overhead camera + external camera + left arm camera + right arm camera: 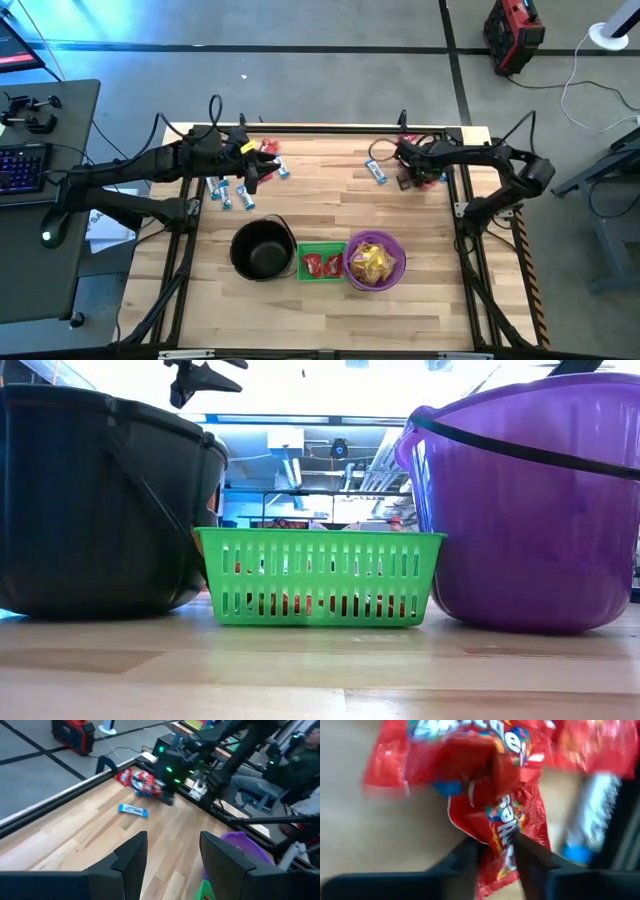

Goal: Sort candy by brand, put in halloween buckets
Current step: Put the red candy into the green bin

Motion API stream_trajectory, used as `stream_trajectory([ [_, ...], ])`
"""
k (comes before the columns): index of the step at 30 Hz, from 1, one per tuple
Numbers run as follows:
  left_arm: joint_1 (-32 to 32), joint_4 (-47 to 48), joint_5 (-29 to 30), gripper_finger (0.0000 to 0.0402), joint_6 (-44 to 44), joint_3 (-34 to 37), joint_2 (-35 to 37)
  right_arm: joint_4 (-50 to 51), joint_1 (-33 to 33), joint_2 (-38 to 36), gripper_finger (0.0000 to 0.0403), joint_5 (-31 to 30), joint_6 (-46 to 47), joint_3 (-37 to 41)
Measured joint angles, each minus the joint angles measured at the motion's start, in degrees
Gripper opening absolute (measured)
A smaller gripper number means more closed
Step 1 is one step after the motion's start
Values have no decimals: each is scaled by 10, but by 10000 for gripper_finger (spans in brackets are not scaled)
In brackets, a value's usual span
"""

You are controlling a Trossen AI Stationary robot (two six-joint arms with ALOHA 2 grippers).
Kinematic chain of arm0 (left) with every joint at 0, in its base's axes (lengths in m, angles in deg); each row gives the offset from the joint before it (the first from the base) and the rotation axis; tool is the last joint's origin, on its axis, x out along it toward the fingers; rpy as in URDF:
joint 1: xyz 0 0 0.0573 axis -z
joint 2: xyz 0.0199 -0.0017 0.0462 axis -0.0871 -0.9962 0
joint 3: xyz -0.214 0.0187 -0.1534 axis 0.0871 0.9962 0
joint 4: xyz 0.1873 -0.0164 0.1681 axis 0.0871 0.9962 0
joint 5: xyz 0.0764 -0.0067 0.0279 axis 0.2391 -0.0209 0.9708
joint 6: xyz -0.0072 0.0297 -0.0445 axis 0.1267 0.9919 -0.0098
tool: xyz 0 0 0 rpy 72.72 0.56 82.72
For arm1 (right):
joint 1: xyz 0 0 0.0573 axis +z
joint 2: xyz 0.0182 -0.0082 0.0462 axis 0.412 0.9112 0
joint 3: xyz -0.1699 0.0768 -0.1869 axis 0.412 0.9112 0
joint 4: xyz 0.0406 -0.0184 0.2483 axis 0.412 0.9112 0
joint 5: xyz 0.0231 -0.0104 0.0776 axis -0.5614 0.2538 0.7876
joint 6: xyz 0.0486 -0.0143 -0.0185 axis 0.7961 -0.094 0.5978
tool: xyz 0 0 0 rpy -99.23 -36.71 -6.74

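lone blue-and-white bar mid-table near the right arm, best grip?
Grip the blue-and-white bar across its narrow middle, coming straight down from above. It lies flat and alone on the wood table, long sides clear, apart from the red wrappers that the right gripper is pinching.

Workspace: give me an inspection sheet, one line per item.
Surface: wooden table, bare in the middle.
Job's things: black pail looks empty; green basket holds red candies; purple bucket holds yellow ones; loose candies at the far corners, one blue-and-white bar apart.
Clutter: nothing seen.
Grippers: left gripper open, empty; right gripper pinching a red candy.
Cables: white cable on floor.
Surroundings: keyboard, red case.
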Motion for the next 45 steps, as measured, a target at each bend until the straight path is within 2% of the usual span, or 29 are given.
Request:
stream_trajectory([
  [2, 0, 0, 11, 172, 0, 0, 0, 48, 18, -11, 31, 1, -7, 2],
  [3, 0, 0, 13, 172, 0, 0, 1, 65, 29, -22, 16, 3, -7, 3],
  [7, 0, 0, 15, 172, 5, 0, 1, 148, 83, -83, 28, 20, 25, 2],
  [10, 0, 0, 19, 172, 6, 0, 1, 153, 139, -154, 19, 71, 71, 2],
  [12, 0, 0, 28, 172, 8, 0, 1, 120, 182, -206, 7, 109, 107, 2],
  [16, 0, 0, 36, 172, 20, 0, 1, 38, 258, -284, 11, 129, 217, 1],
  [21, 0, 0, 48, 172, 46, 0, 1, -220, 340, -314, 4, 137, 236, 1],
  [25, 0, 0, 66, 172, 55, 0, 1, -454, 391, -271, 4, 147, 209, 0],
  [28, 0, 0, 67, 172, 56, 0, 1, -546, 426, -208, 2, 159, 203, -8],
  [34, 0, 0, 67, 172, 57, 0, 1, -519, 485, -50, 2, 214, 153, -114],
  [37, 0, 1, 62, 172, 56, 0, 1, -452, 499, 9, 2, 248, 118, -188],
  [41, 0, 2, 43, 172, 56, 0, 1, -336, 500, 63, 2, 274, 79, -279],
  [45, 0, 5, 42, 172, 56, 0, 1, -264, 496, 94, 11, 277, 69, -334],
])
